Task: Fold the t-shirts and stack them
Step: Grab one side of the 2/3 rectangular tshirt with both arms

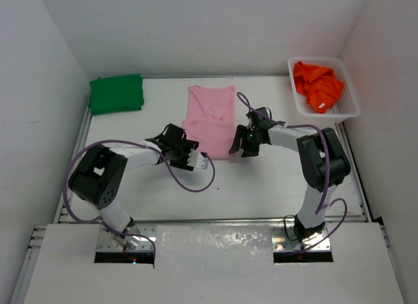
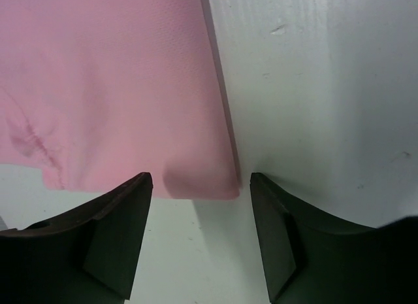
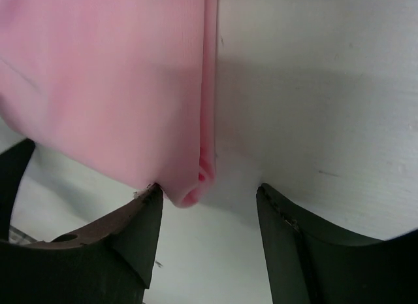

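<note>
The pale pink t-shirt [image 1: 210, 121] lies flat on the table's middle as a narrow folded strip, collar end away from the arms. My left gripper [image 1: 190, 149] is at its near left corner and my right gripper [image 1: 240, 144] at its near right corner. In the left wrist view the pink t-shirt [image 2: 117, 88] ends just beyond the open left gripper [image 2: 201, 183], which holds nothing. In the right wrist view the pink t-shirt's [image 3: 111, 82] doubled edge rests by one fingertip of the open right gripper [image 3: 209, 193], ungripped. A bright green t-shirt [image 1: 116, 93] lies folded at the far left.
The vivid orange t-shirt [image 1: 317, 85] sits crumpled in a white lattice basket [image 1: 349, 111] at the far right corner. White walls close in the table on the left, back and right. Purple cables loop from both arms over the near table.
</note>
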Robot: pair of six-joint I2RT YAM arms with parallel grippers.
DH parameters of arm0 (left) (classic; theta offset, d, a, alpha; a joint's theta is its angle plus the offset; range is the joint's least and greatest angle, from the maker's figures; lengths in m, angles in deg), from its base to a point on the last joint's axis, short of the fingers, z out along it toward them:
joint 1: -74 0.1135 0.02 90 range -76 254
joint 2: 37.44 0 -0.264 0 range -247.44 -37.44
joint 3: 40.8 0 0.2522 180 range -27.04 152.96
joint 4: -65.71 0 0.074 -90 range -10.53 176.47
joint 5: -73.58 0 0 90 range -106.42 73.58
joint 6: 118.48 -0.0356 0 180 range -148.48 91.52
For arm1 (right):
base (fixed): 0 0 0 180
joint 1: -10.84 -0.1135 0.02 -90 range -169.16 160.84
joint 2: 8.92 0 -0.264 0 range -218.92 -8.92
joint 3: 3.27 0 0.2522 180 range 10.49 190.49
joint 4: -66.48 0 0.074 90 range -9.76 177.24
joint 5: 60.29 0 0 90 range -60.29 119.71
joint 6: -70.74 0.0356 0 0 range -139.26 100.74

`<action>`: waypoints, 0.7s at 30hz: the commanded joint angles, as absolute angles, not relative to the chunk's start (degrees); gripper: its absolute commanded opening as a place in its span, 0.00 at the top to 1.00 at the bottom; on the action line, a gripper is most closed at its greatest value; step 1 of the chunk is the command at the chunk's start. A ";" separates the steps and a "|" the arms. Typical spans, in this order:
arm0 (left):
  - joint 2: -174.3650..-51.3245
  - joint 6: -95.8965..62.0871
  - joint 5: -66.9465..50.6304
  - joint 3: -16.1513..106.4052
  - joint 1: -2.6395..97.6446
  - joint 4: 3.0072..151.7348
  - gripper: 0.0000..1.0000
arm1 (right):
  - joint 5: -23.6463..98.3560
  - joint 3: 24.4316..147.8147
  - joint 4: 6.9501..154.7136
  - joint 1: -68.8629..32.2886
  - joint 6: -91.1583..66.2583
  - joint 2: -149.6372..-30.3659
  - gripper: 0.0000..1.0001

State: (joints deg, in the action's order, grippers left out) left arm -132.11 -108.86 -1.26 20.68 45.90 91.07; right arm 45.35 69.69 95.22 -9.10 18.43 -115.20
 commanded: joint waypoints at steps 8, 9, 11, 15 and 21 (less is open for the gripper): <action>-133.42 -106.97 -2.36 16.55 45.70 82.11 0.56 | 47.99 67.44 86.14 -9.20 27.05 -119.83 0.44; -133.76 -106.62 -2.18 16.64 45.70 81.07 0.58 | 49.04 67.62 85.52 -9.37 27.75 -120.36 0.45; -134.03 -105.83 -2.18 16.99 45.61 80.44 0.64 | 49.92 67.88 84.90 -9.38 29.16 -121.24 0.52; -133.94 -106.09 -2.36 17.61 45.70 80.70 0.71 | 50.90 65.08 85.85 -9.29 28.30 -117.14 0.54; -133.07 -106.36 -1.83 16.11 45.61 80.79 0.73 | 48.34 54.54 80.78 -8.76 28.18 -105.53 0.42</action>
